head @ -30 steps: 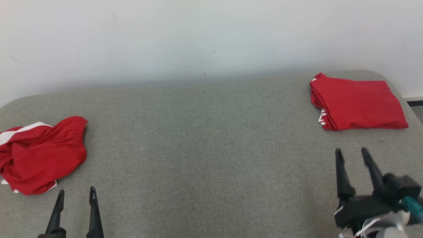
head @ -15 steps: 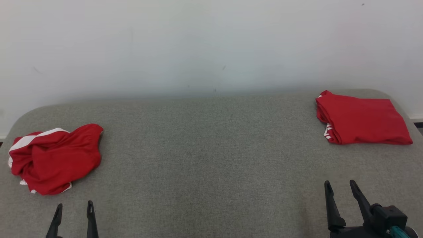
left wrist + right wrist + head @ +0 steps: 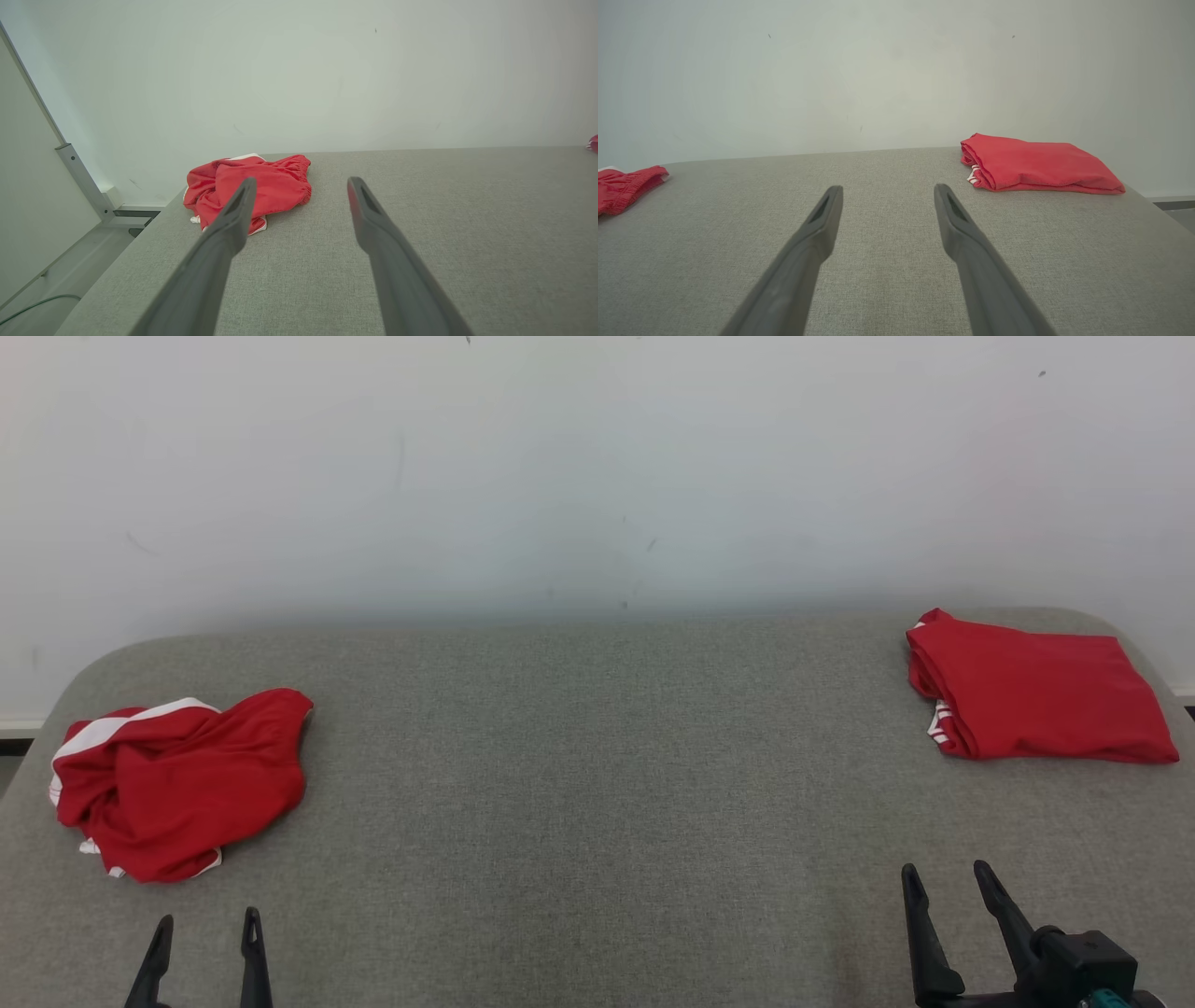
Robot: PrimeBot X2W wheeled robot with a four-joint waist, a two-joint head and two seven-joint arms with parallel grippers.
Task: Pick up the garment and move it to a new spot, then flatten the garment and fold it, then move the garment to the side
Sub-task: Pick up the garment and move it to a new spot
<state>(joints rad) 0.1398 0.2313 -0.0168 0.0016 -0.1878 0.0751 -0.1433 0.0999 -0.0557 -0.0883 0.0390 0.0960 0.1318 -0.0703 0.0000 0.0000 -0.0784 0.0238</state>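
A crumpled red garment with white trim [image 3: 177, 784] lies at the left end of the grey padded table [image 3: 597, 775]. A second red garment, folded flat [image 3: 1036, 700], rests at the far right corner. My left gripper [image 3: 208, 922] stands open at the near edge, just short of the crumpled garment and touching nothing. The left wrist view shows that garment [image 3: 275, 184] ahead, behind the left finger of the open gripper [image 3: 302, 182]. My right gripper [image 3: 946, 873] is open and empty, well short of the folded garment [image 3: 1036, 163], which lies ahead and to the right of its fingers [image 3: 885, 189].
A pale wall runs along the table's far edge. The table's corners are rounded. Off its left end stand a metal frame post [image 3: 81, 182] and bare floor [image 3: 56, 280]. The crumpled garment's edge [image 3: 623, 186] shows at the left of the right wrist view.
The head camera has tilted up, so the whole picture has slid down. Both grippers have drawn back toward the near edge, the right one further from the folded garment. Both garments lie still.
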